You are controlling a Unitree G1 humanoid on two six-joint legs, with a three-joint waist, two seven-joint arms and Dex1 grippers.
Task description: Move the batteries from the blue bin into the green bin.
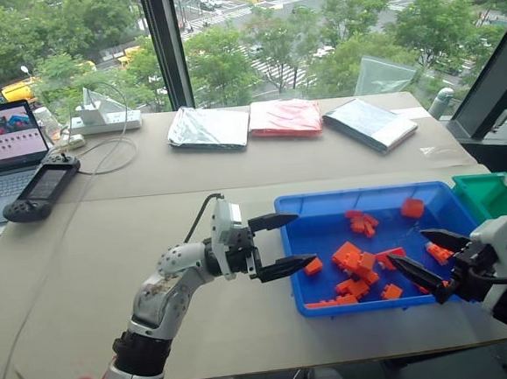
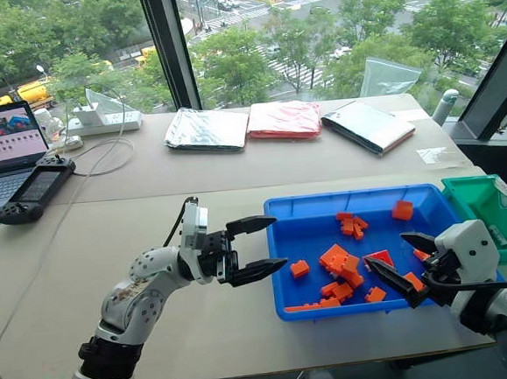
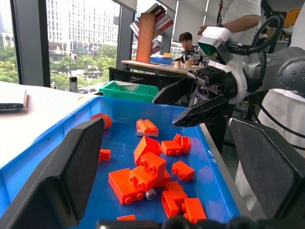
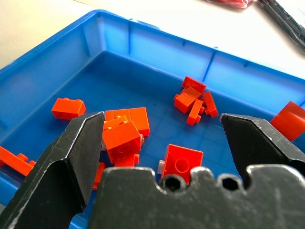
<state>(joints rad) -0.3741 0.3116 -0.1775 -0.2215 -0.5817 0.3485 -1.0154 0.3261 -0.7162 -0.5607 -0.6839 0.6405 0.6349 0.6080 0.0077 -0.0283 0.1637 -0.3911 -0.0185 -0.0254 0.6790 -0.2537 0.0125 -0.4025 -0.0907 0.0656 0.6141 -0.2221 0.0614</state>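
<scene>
my right tool (image 1: 428, 262): spread wide, empty, over the blue bin's (image 1: 325, 203) near right corner.
my left tool (image 1: 282, 242): spread, empty, at the bin's left wall.
battery (image 3: 150, 193): a silver end peeks from under the orange blocks (image 3: 138, 176).
step: nudge blocks aside, then pinch it lengthwise.
green bin (image 1: 491, 195): just right of the blue.

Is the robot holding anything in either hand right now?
No. The left gripper and right gripper both stand open and empty over the blue bin.
</scene>
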